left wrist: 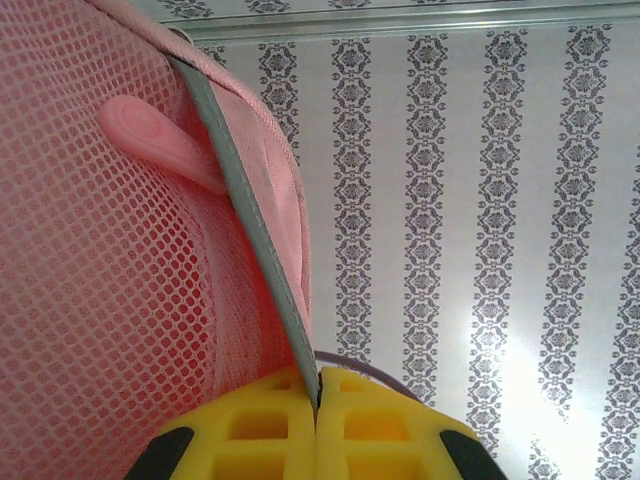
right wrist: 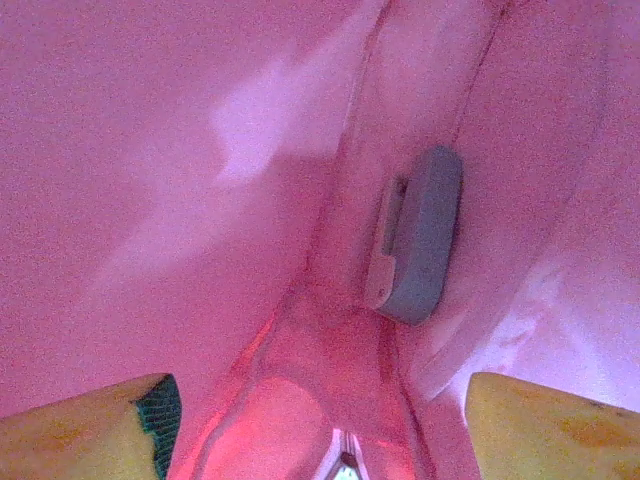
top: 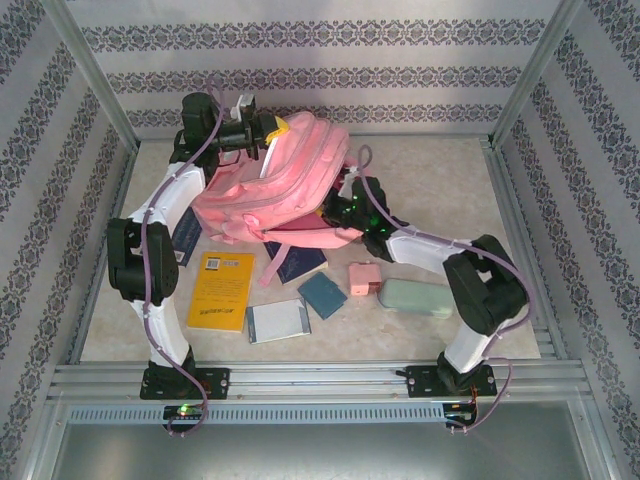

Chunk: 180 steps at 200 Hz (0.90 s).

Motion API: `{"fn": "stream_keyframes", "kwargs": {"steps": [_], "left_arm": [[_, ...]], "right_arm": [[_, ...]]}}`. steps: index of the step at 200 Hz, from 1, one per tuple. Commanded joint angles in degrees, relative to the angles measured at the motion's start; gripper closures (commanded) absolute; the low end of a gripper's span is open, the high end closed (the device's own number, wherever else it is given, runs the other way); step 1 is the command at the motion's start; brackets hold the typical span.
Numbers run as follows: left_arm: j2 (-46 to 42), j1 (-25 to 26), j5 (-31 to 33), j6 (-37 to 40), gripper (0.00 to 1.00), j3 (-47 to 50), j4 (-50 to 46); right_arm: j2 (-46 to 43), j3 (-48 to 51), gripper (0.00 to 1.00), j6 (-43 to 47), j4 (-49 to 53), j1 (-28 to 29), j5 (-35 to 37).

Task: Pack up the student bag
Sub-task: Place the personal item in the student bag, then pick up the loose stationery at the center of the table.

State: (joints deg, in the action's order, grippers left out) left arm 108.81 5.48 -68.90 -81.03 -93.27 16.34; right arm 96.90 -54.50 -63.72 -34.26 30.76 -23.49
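Note:
The student bag [top: 280, 175], a big pink backpack, is held up off the table at its far left corner. My left gripper [top: 262, 128] is shut on the grey trim [left wrist: 250, 210] of the bag's pink mesh pocket [left wrist: 90, 300], the yellow fingers [left wrist: 250, 430] pressed together on it. A pink zip pull [left wrist: 160, 140] lies on the mesh. My right gripper [top: 347, 205] reaches into the bag's right side. In the right wrist view pink fabric [right wrist: 180, 150] surrounds my right gripper [right wrist: 315, 405], whose jaws stand wide apart and pinch nothing. A grey stapler [right wrist: 420, 235] sits just ahead.
On the table in front of the bag lie a yellow book [top: 222, 290], a dark blue book [top: 297, 263], a teal notebook [top: 322, 294], a grey-white notebook [top: 278, 322], a small pink box [top: 363, 278] and a pale green case [top: 415, 297]. Patterned walls enclose the table.

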Motion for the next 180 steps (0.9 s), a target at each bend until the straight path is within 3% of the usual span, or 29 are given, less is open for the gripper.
{"fn": "stream_keyframes", "kwargs": {"steps": [1, 51, 82, 107, 137, 180], "left_arm": [[-4.57, -1.26, -0.15, 1.78, 1.00, -0.41, 5.32], [-5.03, -1.26, 0.34, 4.48, 1.00, -0.82, 1.64], [-5.15, -1.26, 1.21, 4.57, 1.00, 0.06, 1.38], [-5.43, -1.17, 2.23, 4.57, 1.00, 0.70, 0.99], [-5.64, -0.91, 3.08, 4.24, 1.00, 1.77, 1.79], [-5.28, -0.55, 2.46, 2.73, 1.00, 2.14, 4.13]], "right_arm": [[-5.62, 3.71, 0.26, 2.86, 0.33, -2.96, -2.93], [-15.19, 9.15, 0.44, 8.08, 7.59, -8.14, -5.07], [-21.98, 6.15, 0.45, 18.80, 26.88, -7.83, -1.85], [-26.67, 2.12, 0.38, 27.96, 48.71, -5.52, 8.21], [-28.87, -0.32, 0.34, 33.70, 66.91, 0.73, 20.56], [-27.93, 1.72, 0.20, 32.71, 76.52, 6.35, 25.85]]}}
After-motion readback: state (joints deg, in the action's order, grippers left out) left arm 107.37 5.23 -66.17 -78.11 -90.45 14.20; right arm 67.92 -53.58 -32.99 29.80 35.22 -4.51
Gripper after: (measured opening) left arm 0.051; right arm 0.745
